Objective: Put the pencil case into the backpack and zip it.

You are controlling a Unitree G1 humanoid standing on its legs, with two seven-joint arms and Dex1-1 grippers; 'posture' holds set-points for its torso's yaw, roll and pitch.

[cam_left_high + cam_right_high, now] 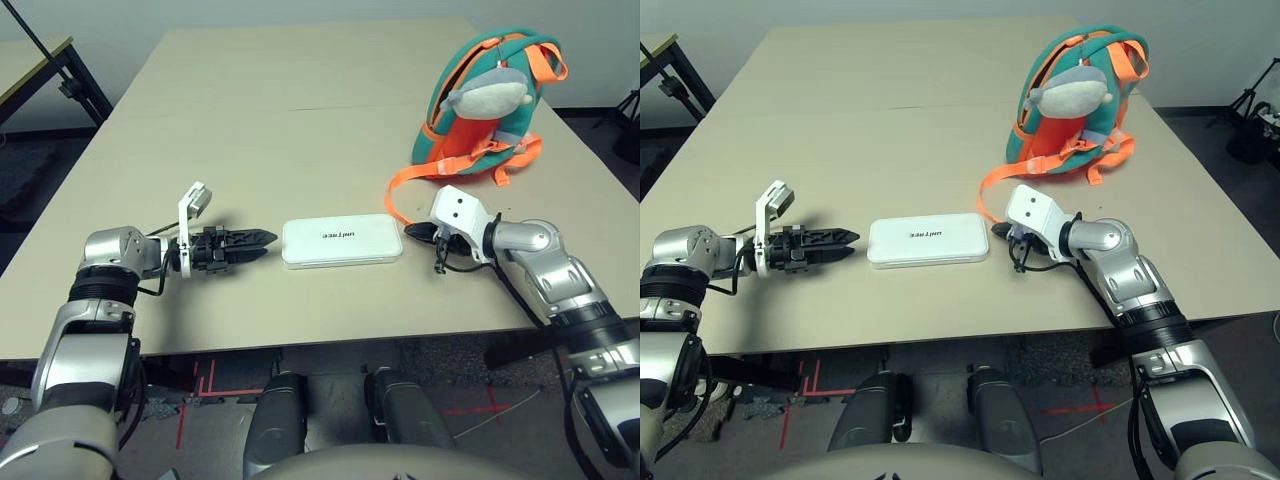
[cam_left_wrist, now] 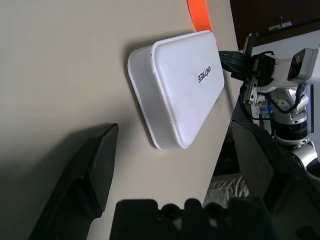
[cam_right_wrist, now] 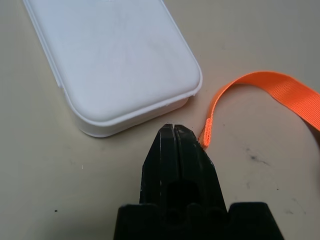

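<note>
The white pencil case (image 1: 341,241) lies flat on the tan table (image 1: 250,120), near its front edge, lettering up. My left gripper (image 1: 265,240) rests on the table just left of the case, pointing at its short end; its fingers (image 2: 95,165) stand open with nothing between them. Just right of the case is my right gripper (image 1: 415,230), shut and empty, its tip (image 3: 173,131) close to the case's corner and beside the end of an orange strap (image 3: 270,90). The teal and orange backpack (image 1: 487,100) stands upright at the back right with a grey plush toy (image 1: 490,95) on its front.
The orange strap (image 1: 395,190) loops from the backpack across the table toward my right gripper. A second table (image 1: 30,60) stands off to the back left. The table's front edge (image 1: 300,345) runs just below the case.
</note>
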